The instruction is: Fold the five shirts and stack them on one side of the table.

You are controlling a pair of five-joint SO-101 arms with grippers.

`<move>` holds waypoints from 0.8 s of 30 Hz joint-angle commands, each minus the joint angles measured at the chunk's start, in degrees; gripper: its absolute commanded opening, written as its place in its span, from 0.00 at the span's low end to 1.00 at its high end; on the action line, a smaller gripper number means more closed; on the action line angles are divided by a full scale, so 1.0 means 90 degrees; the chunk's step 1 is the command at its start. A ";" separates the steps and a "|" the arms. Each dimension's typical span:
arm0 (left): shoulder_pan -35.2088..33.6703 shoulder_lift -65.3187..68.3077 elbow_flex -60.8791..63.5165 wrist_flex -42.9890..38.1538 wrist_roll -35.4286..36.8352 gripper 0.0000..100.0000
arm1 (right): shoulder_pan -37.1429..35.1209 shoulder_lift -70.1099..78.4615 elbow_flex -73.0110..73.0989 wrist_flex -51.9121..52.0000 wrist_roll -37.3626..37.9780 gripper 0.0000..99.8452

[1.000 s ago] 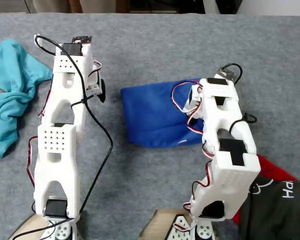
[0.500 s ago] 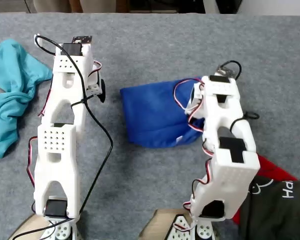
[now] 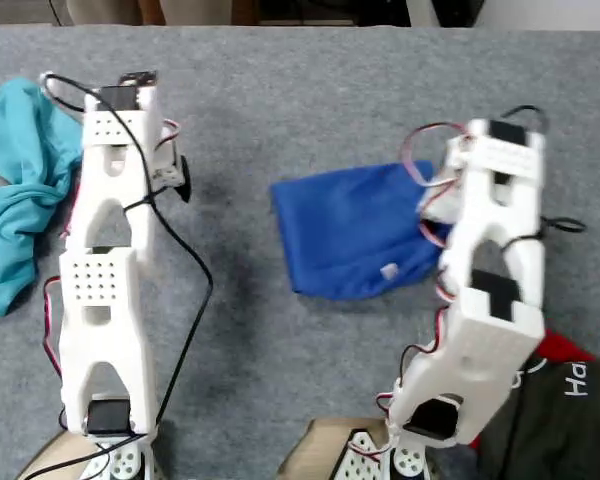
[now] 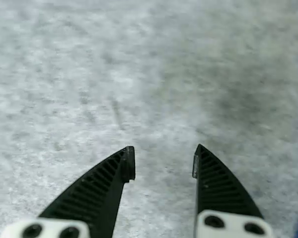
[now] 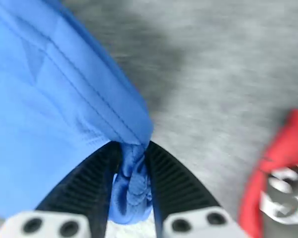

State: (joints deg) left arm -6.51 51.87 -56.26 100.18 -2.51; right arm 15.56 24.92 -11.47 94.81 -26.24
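A folded blue shirt (image 3: 360,230) lies in the middle of the grey table (image 3: 310,110). My right gripper (image 5: 133,163) is shut on a bunched edge of the blue shirt (image 5: 49,114) at its right side, under the right arm (image 3: 490,240). A crumpled teal shirt (image 3: 20,190) lies at the left edge. A red shirt (image 3: 555,350) and a dark shirt (image 3: 565,420) lie at the front right; the red shirt (image 5: 283,163) also shows past my right gripper. My left gripper (image 4: 164,163) hangs open over bare table, beside the teal shirt.
The left arm (image 3: 105,250) stands between the teal shirt and the blue one. Bare grey felt stretches across the far half of the table and between the two arms.
My right gripper has pulled the blue shirt to the right, away from the left arm. The left arm has shifted slightly left, toward the teal shirt.
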 commanded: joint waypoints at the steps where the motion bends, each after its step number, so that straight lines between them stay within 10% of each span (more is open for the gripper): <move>1: -0.0332 -0.0444 -0.0068 0.0068 -0.0234 0.20 | 0.0962 -0.0015 -0.0786 0.0781 0.0557 0.00; 24: -0.0830 -0.0444 -0.0821 0.0059 -0.0557 0.20 | 0.7243 -0.3717 0.1118 0.0830 0.4620 0.00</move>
State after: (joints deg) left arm -13.36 51.87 -61.10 100.18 -7.52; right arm 73.32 -4.09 -1.45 101.05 11.91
